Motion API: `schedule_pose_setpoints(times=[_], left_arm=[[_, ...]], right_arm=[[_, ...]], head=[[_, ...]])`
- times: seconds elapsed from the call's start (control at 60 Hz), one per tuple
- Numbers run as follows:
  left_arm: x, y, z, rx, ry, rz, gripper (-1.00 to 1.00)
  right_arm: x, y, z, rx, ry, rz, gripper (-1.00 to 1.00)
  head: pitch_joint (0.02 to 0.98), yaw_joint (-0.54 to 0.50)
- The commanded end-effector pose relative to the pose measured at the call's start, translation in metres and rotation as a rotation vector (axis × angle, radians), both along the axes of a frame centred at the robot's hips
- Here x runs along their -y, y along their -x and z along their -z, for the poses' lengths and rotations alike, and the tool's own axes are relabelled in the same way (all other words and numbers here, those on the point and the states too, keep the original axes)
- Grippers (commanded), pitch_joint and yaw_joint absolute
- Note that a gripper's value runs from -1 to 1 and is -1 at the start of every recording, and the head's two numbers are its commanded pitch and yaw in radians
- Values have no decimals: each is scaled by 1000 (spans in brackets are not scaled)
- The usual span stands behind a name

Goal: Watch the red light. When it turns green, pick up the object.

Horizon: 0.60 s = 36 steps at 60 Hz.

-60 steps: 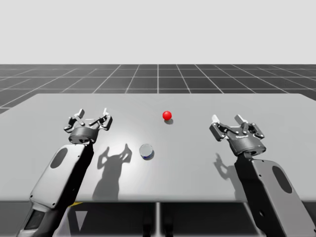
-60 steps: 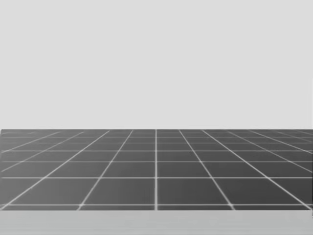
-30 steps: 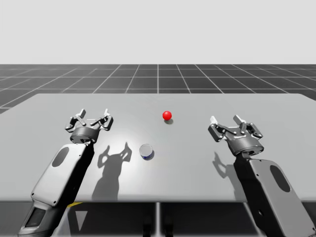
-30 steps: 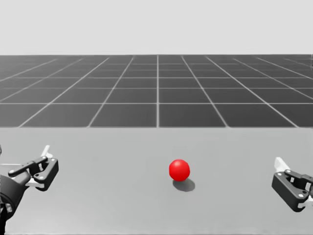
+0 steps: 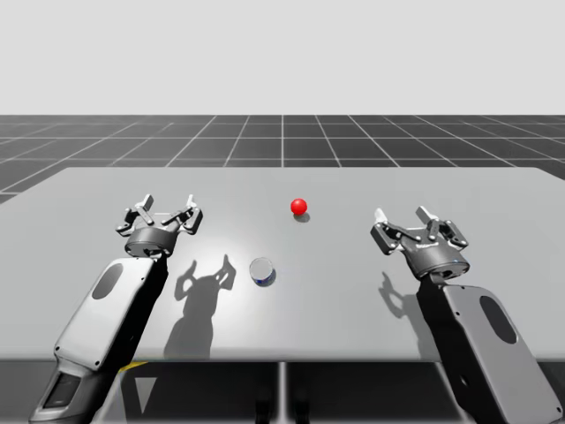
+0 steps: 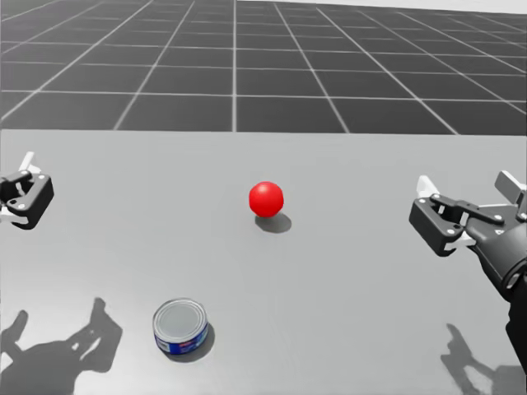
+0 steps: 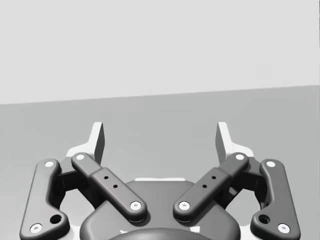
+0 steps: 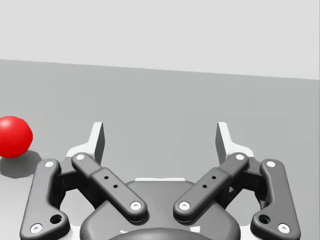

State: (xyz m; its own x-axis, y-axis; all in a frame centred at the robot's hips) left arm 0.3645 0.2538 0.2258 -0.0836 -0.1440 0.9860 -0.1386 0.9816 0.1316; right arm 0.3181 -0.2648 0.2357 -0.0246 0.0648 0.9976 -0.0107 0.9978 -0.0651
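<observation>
Our left pincer (image 5: 165,208) hangs released over the left part of the worktop (image 5: 353,291), its two fingers spread wide; in the left wrist view the left pincer (image 7: 160,137) has bare grey surface between and ahead of the fingers. Our right pincer (image 5: 403,215) hangs over the right part, likewise released, fingers wide apart (image 8: 160,137). In the head view it (image 6: 465,193) stands off to the right of the light, well apart from it.

Between our two arms stands the short round can (image 5: 261,269), upright, with a silver lid and a blue band around its side (image 6: 180,326). It sits nearer our left arm than our right, and closer to us than the light. The shadow of our left pincer falls on the surface just beside the can, on its left. Open grey surface lies on every side of the can, and it is well in from the worktop's front edge, its far edge and both side edges.

The light (image 5: 298,207) is a small ball, red, resting on the worktop beyond the can and a little to its right (image 6: 266,198). In the right wrist view the ball (image 8: 14,136) lies off beside the left finger, apart from it. Beyond the far edge we see a dark gridded floor (image 5: 282,141).
</observation>
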Motion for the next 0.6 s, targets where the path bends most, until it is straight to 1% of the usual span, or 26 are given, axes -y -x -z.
schedule_pose_setpoints(times=[0.017,0.233,0.6], left_arm=[[1,0,-1,5,0,4,-1000],[2,1,-1,8,0,6,-1000],[3,2,-1,7,-2,9,-1000]], right_arm=[[0,0,0,1,5,0,-1000],[0,0,0,1,-3,-2,-1000],[0,0,0,0,-5,-6,-1000]], head=[[614,-76],[617,-77],[619,-79]])
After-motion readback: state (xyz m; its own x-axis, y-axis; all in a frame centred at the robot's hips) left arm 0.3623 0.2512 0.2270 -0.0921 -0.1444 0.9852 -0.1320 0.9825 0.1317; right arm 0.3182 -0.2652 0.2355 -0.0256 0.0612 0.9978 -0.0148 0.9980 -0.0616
